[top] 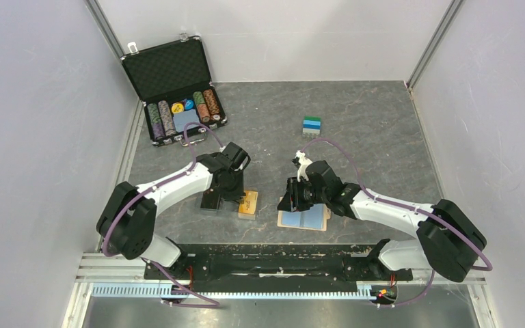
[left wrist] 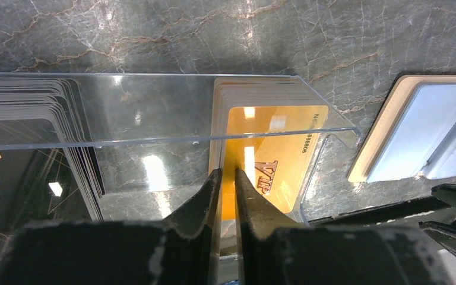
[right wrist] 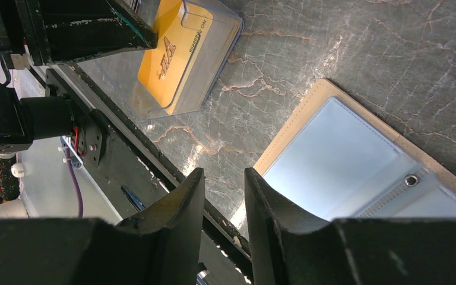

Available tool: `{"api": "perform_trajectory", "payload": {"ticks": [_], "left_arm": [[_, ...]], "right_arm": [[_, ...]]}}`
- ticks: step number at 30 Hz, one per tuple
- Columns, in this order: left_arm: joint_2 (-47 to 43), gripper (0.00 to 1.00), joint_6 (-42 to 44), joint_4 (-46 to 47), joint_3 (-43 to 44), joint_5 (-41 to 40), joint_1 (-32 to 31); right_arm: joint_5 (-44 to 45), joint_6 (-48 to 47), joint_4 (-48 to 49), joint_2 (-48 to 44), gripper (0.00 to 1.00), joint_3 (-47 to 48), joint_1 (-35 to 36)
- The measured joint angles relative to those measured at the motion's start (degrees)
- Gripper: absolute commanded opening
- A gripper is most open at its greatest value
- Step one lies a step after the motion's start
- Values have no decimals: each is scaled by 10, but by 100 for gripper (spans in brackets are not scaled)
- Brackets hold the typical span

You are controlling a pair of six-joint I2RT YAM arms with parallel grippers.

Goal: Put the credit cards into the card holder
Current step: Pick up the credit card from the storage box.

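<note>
Along the near edge, a black rail (top: 260, 263) carries both arm bases, and pale walls close the other three sides of the table (top: 383, 137). Most of the dark marble lies open toward the back and right. The two arms crowd the near middle, their wrists near each other but apart.

At the back left a chip case (top: 171, 72) stands open, with rows of chips (top: 178, 113) in its base. A small coloured stack (top: 312, 126) of blue, green and white sits alone past the centre.

Near the front, the clear box (left wrist: 154, 110) has an open top and two compartments. The left one holds a thick pile of dark cards (left wrist: 65, 130), and the right one holds a pile topped by a gold card (left wrist: 279, 160) (marked VIP). Just right of the box, not touching it, the holder (right wrist: 309, 101) lies open and flat. A tan rim frames its pale blue, clear-fronted pockets, and a small metal snap (right wrist: 411, 180) sits near the fold.

The left gripper (left wrist: 227, 178) hangs over the gold card's left side. Its fingers are nearly together, leaving only a thin slit with gold showing in it, and I cannot tell whether they pinch a card. The right gripper (right wrist: 224, 175) hovers by the holder's edge, its fingers a modest gap apart — nothing between them, touching nothing.
</note>
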Motion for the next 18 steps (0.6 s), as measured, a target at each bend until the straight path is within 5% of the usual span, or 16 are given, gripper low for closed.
{"api": "perform_trajectory", "payload": {"ticks": [7, 18], "left_arm": [[0, 8, 6, -6, 3, -6, -3], [0, 12, 12, -30, 22, -51, -35]], "right_arm": [[2, -1, -5, 0, 33, 0, 0], [5, -5, -11, 0, 32, 4, 0]]}}
